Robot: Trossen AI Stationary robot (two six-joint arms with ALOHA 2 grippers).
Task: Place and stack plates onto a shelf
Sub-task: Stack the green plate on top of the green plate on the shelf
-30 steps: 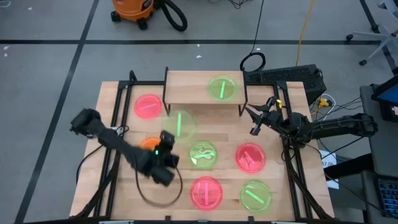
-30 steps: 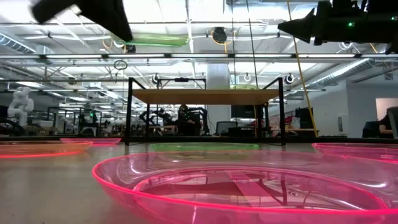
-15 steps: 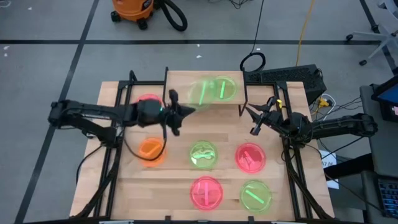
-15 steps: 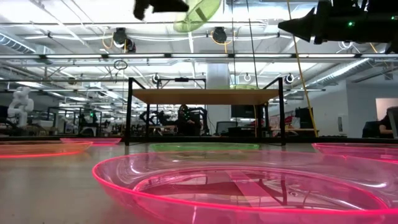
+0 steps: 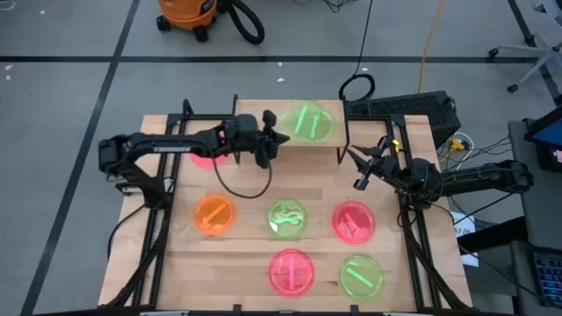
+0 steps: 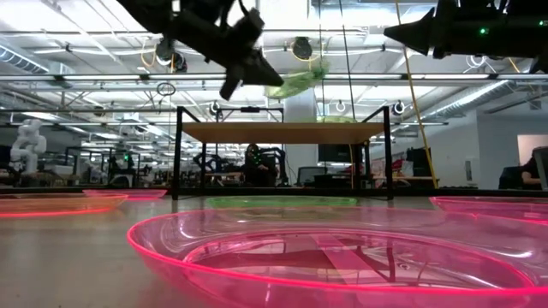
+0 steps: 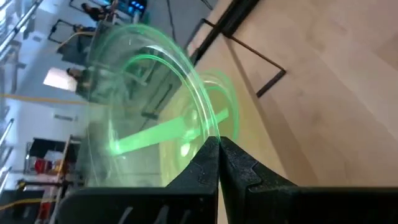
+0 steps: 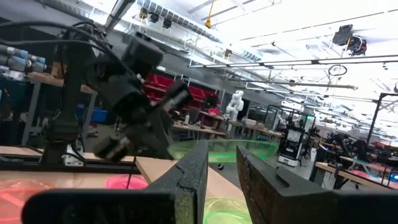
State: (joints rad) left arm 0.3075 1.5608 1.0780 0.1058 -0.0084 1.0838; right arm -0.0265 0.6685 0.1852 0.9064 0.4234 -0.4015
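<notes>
My left gripper [image 5: 274,139] is shut on a neon green plate [image 5: 299,117] and holds it in the air over the shelf [image 5: 250,110]. The shelf is a light-wood board on black legs at the table's far side. This plate overlaps a second green plate [image 5: 327,130] that lies flat on the board. In the low view the held plate [image 6: 300,81] hangs tilted above the shelf top [image 6: 282,133]. My right gripper [image 5: 353,168] waits open in the air, right of the shelf. My left gripper pinches the green plate's rim [image 7: 208,130] between its two fingers, at the edge nearest the arm. It comes level from the table's left. The plate is lifted clear and tilted, and juts out beyond the fingertips [image 6: 272,79] over the shelf.
Flat on the table lie a pink plate [image 5: 204,156] half under my left arm, an orange one [image 5: 215,213], a green one [image 5: 287,218], a pink one [image 5: 353,221], another pink one [image 5: 291,270] and a green one [image 5: 360,275]. A keyboard [image 5: 404,107] lies right of the shelf.
My left arm has swung from the table's near left part toward the far edge and to the right. It has carried the green plate up and over the shelf. The plate, first level, now hangs tilted above the board. The orange plate is uncovered.
</notes>
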